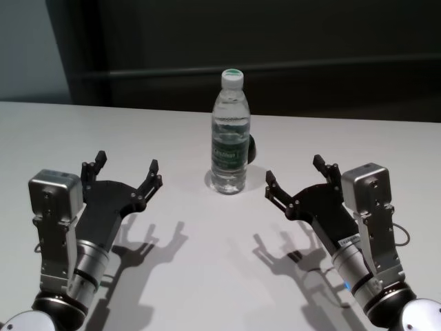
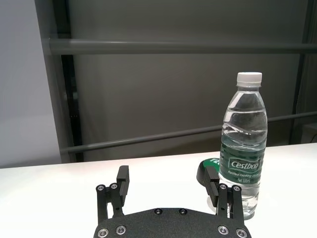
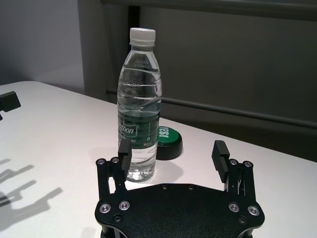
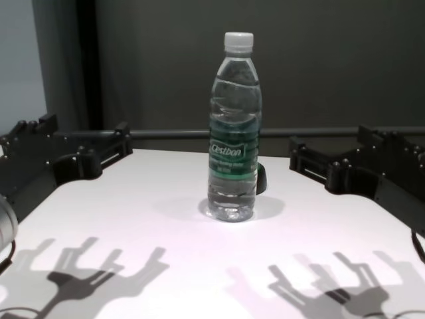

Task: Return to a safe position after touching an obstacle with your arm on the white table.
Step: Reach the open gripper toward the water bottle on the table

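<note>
The obstacle, a clear water bottle with a white cap and a dark green "Cestbon" label, stands upright in the middle of the white table. My left gripper is open and empty, hovering above the table to the bottle's left and clear of it. My right gripper is open and empty on the bottle's right, also apart from it. The bottle shows in the left wrist view, right wrist view and chest view. Neither arm touches it.
A small dark rounded object with a green top sits on the table just behind the bottle, also seen in the left wrist view. A dark wall with horizontal rails runs behind the table's far edge.
</note>
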